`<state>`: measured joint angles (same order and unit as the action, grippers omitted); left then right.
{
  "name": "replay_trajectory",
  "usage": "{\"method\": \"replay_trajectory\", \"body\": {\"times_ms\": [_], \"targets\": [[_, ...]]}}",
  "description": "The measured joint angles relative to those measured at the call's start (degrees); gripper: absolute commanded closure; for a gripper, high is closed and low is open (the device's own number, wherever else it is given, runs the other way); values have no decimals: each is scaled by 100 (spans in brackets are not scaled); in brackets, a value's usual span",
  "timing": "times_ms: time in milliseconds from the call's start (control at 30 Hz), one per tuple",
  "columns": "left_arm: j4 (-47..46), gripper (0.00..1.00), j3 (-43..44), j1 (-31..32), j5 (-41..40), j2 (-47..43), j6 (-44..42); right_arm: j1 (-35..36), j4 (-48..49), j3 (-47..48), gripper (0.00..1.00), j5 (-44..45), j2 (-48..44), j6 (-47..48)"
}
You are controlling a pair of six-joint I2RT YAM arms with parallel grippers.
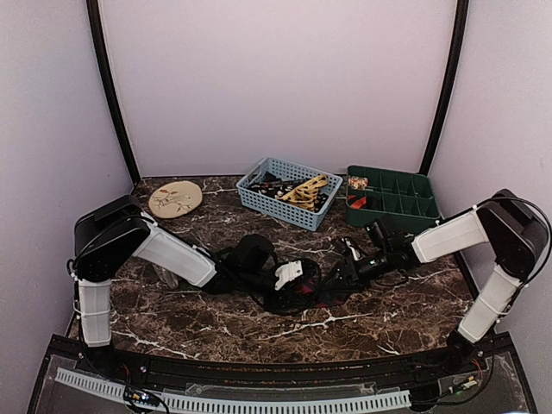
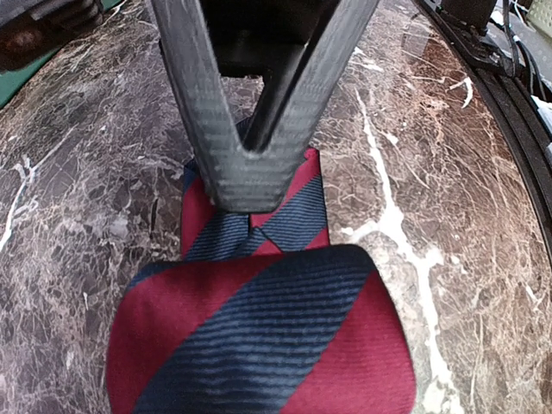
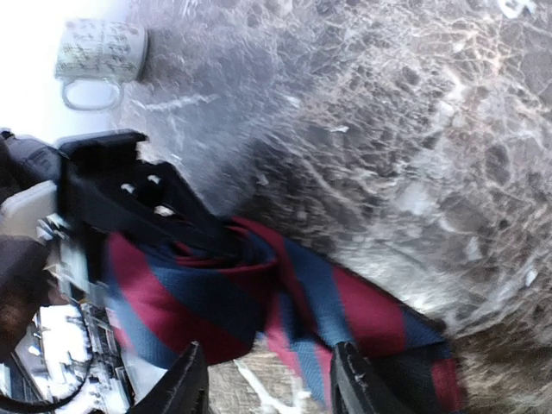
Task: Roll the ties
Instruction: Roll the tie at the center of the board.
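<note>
At the middle of the marble table (image 1: pixel 388 319), low in the overhead view, both arms meet over the striped tie (image 2: pixel 259 345). It is red and navy, folded over itself (a broad flap fills the bottom of the left wrist view). The left gripper (image 2: pixel 246 185) has its fingers a little apart, hidden under that flap. The right gripper (image 3: pixel 272 384) stands parted, its fingers at the bottom edge of its own view, the tie just beyond them. Farther up sit a blue basket (image 1: pixel 259 203) holding tan and dark odds and ends (image 1: pixel 302 190) and, to its right, a green tray (image 1: pixel 405 216).
</note>
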<state>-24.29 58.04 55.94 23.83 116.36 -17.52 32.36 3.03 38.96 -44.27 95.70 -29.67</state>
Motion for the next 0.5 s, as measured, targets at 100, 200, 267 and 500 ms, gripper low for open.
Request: {"method": "replay_trajectory", "body": {"times_ms": [100, 200, 267, 500], "targets": [[44, 82, 17, 46, -107, -2, -33, 17, 129, 0, 47, -155, -142, -356], [79, 81, 44, 63, -157, -2, -52, 133, 262, 7, 48, -264, -201, -656], [94, 81, 68, 72, -179, -2, -59, 249, 280, 28, 51, -267, -197, -785], [164, 80, 107, 85, -212, -2, -98, 402, 317, 131, 73, -227, 103, -951]]}}
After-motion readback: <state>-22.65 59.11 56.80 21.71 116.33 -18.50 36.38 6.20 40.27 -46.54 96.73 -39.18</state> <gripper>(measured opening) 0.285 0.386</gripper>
